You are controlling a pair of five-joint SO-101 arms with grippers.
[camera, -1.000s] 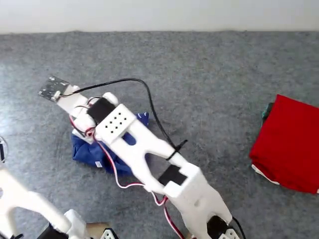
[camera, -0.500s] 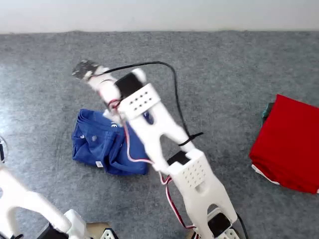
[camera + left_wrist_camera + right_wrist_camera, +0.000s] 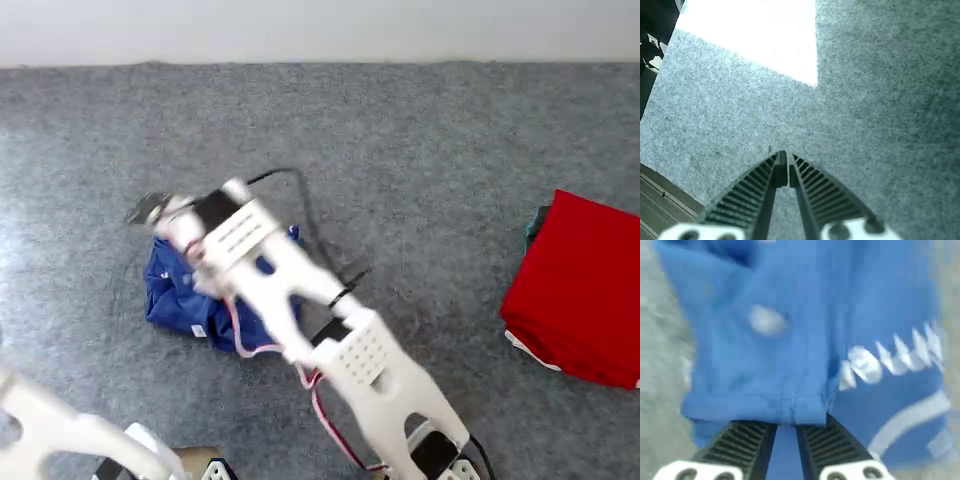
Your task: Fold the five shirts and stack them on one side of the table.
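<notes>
A crumpled blue shirt (image 3: 180,295) with white print lies on the grey mat left of centre. My right arm stretches from the front edge across it, and the right gripper (image 3: 165,222) sits over the middle of the shirt. In the right wrist view the shirt (image 3: 790,335) folds over the tips of the right gripper (image 3: 786,421), whose jaws are pinched on its hem. My left gripper (image 3: 788,167) is shut on nothing and hangs above bare mat near the table's edge. The left arm (image 3: 50,425) rests at the front left corner.
A folded red shirt (image 3: 580,290) lies at the right edge on top of other folded cloth, with a dark green edge (image 3: 535,228) showing. A black cable (image 3: 300,200) loops off the right arm. A pale wall (image 3: 320,30) borders the far side.
The right arm was higher up half a second ago, and the shirt is still crumpled. It has since come back down onto the middle of the shirt. The red stack has not moved.
</notes>
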